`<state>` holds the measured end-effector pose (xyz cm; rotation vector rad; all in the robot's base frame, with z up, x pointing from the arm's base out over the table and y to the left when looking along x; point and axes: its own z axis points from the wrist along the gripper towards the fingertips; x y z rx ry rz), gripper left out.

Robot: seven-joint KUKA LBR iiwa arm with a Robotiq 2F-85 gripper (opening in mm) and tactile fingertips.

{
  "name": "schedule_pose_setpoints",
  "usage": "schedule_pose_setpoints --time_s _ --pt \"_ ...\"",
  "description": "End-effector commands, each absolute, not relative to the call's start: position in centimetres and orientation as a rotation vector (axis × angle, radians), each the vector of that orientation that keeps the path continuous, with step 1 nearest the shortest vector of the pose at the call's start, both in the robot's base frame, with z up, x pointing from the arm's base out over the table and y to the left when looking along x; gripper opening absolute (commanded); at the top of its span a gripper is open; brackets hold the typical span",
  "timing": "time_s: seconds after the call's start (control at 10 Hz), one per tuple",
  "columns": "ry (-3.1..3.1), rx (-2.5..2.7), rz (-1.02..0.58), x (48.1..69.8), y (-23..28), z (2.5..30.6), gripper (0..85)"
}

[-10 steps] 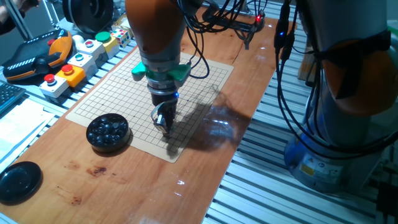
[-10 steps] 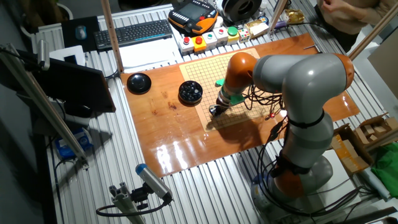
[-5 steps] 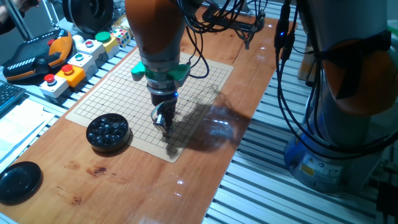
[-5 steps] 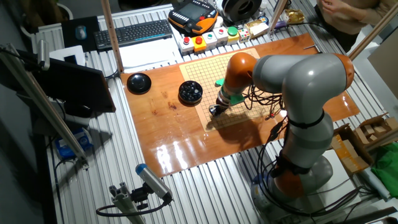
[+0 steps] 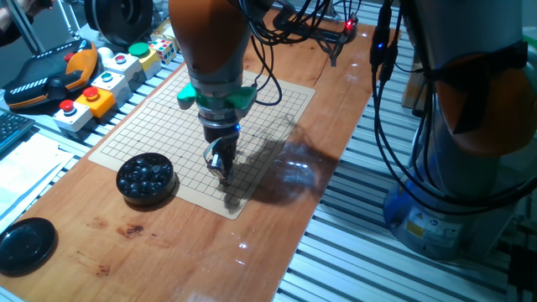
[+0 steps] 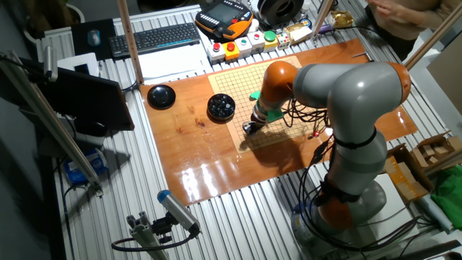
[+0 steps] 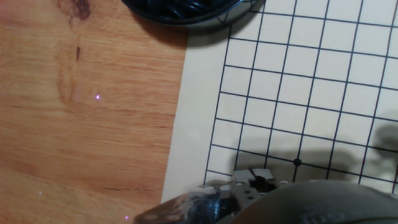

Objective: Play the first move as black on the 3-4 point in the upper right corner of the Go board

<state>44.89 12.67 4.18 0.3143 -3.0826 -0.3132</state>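
the gripper is held unmoved over the last second, low over the go board near its corner. the jaws are shut; no black stone is seen apart from the bowl, so placement appears pending.

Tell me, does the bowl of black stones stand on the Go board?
Partly: the bowl of black stones stands partly on the wooden table, partly on the Go board.

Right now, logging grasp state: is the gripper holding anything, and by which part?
Cannot be told: the gripper is low over the Go board, its fingertips too small and hidden to show a stone.
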Motion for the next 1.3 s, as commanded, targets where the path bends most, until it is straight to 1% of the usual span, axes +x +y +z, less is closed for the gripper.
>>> schedule_pose_setpoints --time_s 0.0,0.5,0.8,1.2 --pt "-3.082 0.312 -0.315 44.83 12.67 4.16 0.7" --pt "-3.08 0.317 -0.32 44.72 12.72 4.09 1.7" --pt "-3.088 0.322 -0.313 44.69 12.73 4.08 11.7" --pt "-3.096 0.321 -0.308 44.7 12.74 4.05 18.3"
